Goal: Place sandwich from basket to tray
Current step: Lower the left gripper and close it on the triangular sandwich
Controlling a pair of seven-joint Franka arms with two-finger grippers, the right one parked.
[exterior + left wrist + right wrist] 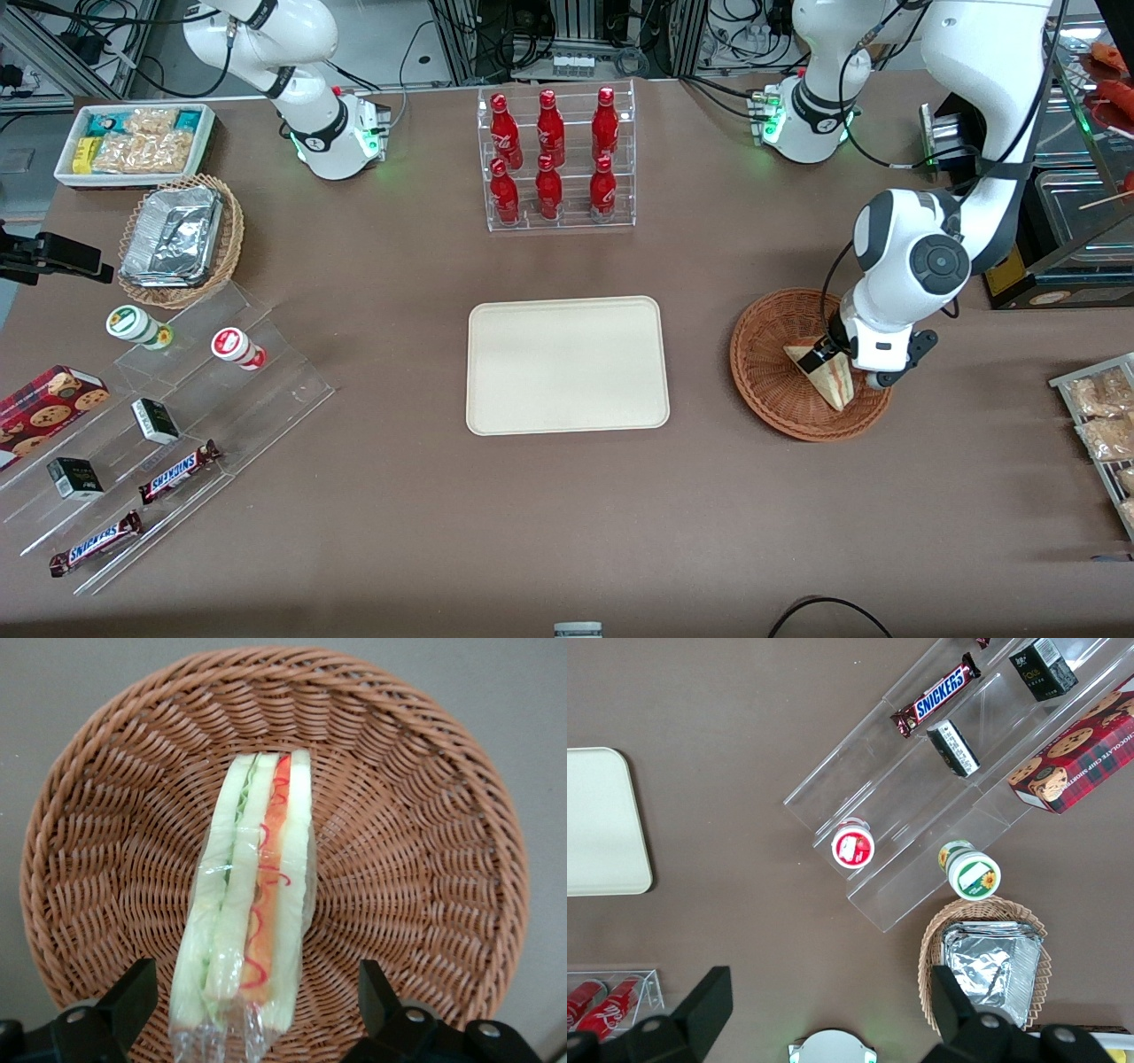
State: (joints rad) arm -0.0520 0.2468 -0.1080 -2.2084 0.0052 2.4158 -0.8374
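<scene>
A: How far along is it?

B: Early, by my reading; the sandwich [252,895] lies in the basket [769,372], and the tray [567,365] sits bare, so the lift, the carry and the set-down are all left.

A: Where is the gripper?

B: The gripper [257,1010] hangs low over the basket, at the end of the sandwich nearer the working arm's side; its fingers [133,997] stand spread, one on each side of the wedge, with a gap between each pad and the bread; released, then, gripping nothing.

A: So no grasp yet?

B: None that I can see; closing looks to me like the step in hand.

A: What is the sandwich like?

B: A triangular wedge lying with its cut side up toward the wrist camera; pale bread slabs with red, orange and green layers between; a glossy clear wrap covers it and crinkles at the end near the fingers; I judge it soft, so a hard squeeze might crush it.

A: And the basket?

B: Round, shallow, reddish-brown wicker, ribbed weave with a braided rim.

A: The tray?

B: Flat, cream, rectangular, rounded corners, low rim, smooth; it lies beside the basket, apart from it, toward the parked arm's end, on the brown table [567,532].
</scene>
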